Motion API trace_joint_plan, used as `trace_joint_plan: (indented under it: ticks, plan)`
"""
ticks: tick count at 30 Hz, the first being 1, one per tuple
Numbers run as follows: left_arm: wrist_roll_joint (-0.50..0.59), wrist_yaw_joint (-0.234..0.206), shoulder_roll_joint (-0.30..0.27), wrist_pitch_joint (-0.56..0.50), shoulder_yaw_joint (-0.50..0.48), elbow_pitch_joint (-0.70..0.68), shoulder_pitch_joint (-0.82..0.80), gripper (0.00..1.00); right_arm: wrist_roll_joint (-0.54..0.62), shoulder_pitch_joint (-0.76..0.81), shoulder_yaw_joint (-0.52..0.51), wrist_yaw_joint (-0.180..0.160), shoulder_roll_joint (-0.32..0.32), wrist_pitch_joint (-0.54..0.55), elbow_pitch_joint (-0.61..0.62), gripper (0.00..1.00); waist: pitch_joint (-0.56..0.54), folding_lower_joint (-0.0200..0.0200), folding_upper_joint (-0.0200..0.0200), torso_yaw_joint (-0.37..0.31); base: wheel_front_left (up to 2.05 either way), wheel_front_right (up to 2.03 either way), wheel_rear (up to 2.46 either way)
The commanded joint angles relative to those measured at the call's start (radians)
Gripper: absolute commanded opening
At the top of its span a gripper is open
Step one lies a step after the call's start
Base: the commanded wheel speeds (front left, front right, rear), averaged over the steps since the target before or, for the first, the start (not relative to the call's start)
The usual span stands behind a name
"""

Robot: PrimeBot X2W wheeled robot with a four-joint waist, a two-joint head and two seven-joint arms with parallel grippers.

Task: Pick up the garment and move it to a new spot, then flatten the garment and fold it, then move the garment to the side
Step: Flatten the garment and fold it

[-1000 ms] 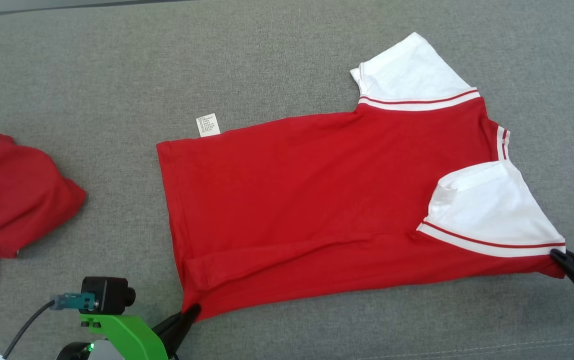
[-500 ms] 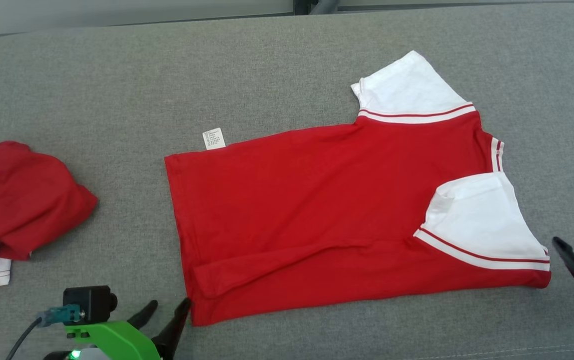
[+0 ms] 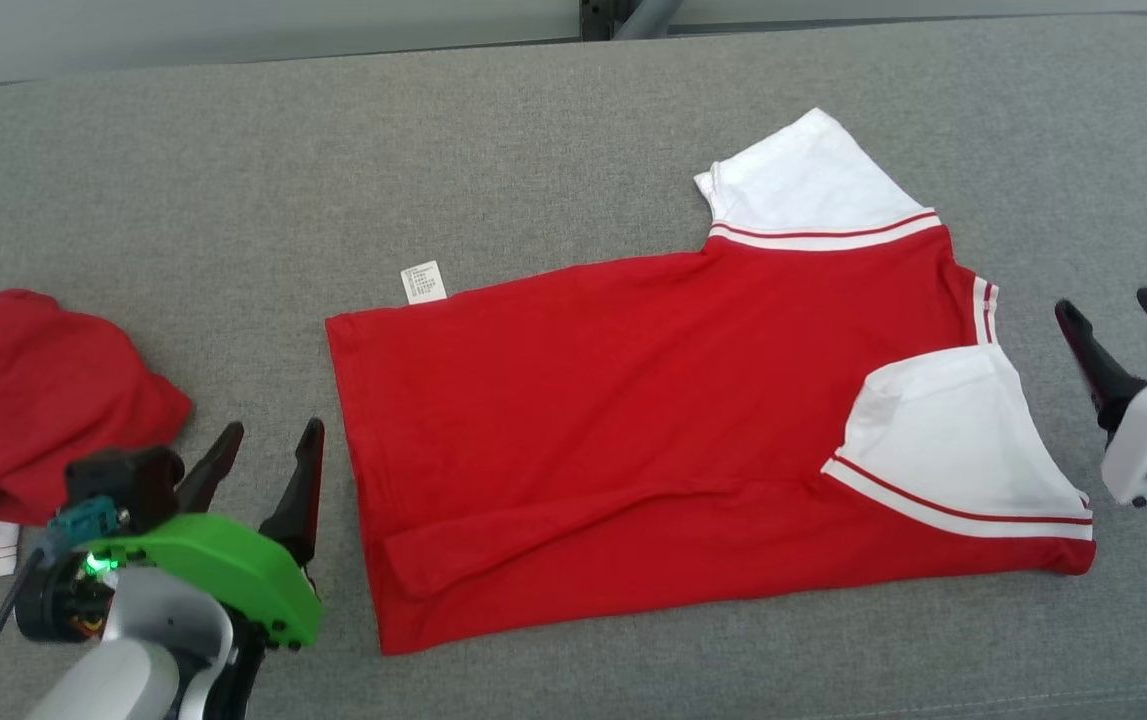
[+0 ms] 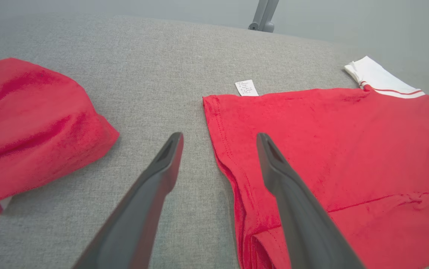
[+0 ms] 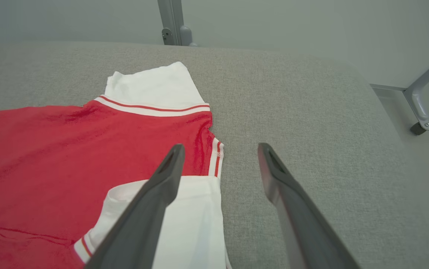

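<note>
The garment [image 3: 633, 400] is a red T-shirt with white sleeves, lying flat on the grey padded surface, its near side folded over so one white sleeve [image 3: 953, 440] rests on the red body. The same garment [image 4: 330, 149] fills the right of the left wrist view and the left of the right wrist view [image 5: 68, 157]. My left gripper [image 3: 268, 450] stands open just left of the shirt's hem, holding nothing. Past the collar end, my right gripper [image 3: 1118, 310] is open and apart from the cloth. The far sleeve [image 3: 803, 180] lies spread out.
A second red garment [image 3: 23, 400] lies bunched at the left edge, also seen as a red heap [image 4: 27, 123] in the left wrist view. A white care label [image 3: 423, 282] sticks out at the hem. Metal frame legs [image 5: 420, 101] stand beyond the surface's right edge.
Both grippers let go of the shirt's near corners, opened and drew back up and away. The shirt stays folded on the surface. The camera view has shifted a little.
</note>
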State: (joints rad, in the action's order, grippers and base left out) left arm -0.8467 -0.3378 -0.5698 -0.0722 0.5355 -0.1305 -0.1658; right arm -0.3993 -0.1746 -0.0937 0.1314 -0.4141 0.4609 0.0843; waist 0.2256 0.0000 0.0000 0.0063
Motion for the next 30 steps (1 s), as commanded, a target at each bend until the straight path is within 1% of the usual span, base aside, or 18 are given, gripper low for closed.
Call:
trace_joint_plan:
  ticks: [1, 5, 9, 15, 18, 22, 26, 30]
  plan:
    - [0.024, 0.006, 0.005, -0.015, 0.005, 0.019, -0.053, 1.0, 0.012, -0.054, 0.013, -0.001, 0.001, 0.003, -0.023, 1.0, 0.04, 0.0, 0.0, 0.012, 0.0, 0.0, 0.0]
    - [0.027, 0.037, 0.041, -0.101, 0.04, 0.079, -0.209, 1.0, 0.033, -0.224, 0.049, -0.001, -0.016, 0.027, -0.099, 1.0, 0.14, 0.0, 0.0, 0.044, 0.0, 0.0, 0.0]
    - [0.04, 0.07, 0.087, -0.179, 0.077, 0.168, -0.367, 1.0, 0.072, -0.404, 0.091, -0.001, -0.061, 0.039, -0.179, 1.0, 0.249, 0.0, 0.0, 0.085, 0.0, 0.0, 0.0]
    - [0.064, 0.135, 0.153, -0.225, 0.128, 0.28, -0.529, 1.0, 0.089, -0.612, 0.163, -0.001, -0.109, 0.052, -0.313, 1.0, 0.349, 0.0, 0.0, 0.139, 0.0, 0.0, 0.0]
    - [0.07, 0.164, 0.172, -0.232, 0.147, 0.314, -0.565, 1.0, 0.07, -0.672, 0.193, -0.001, -0.106, 0.045, -0.378, 1.0, 0.369, 0.0, 0.0, 0.16, 0.0, 0.0, 0.0]
    - [0.079, 0.186, 0.178, -0.23, 0.164, 0.336, -0.585, 1.0, 0.054, -0.723, 0.228, -0.001, -0.116, 0.024, -0.445, 1.0, 0.379, 0.0, 0.0, 0.185, 0.0, 0.0, 0.0]
    - [0.081, 0.19, 0.178, -0.233, 0.17, 0.33, -0.593, 1.0, 0.045, -0.746, 0.242, -0.001, -0.122, 0.008, -0.485, 1.0, 0.383, 0.0, 0.0, 0.197, 0.0, 0.0, 0.0]
    - [0.081, 0.194, 0.165, -0.247, 0.181, 0.312, -0.592, 1.0, 0.04, -0.774, 0.26, -0.001, -0.125, -0.006, -0.538, 1.0, 0.391, 0.0, 0.0, 0.204, 0.0, 0.0, 0.0]
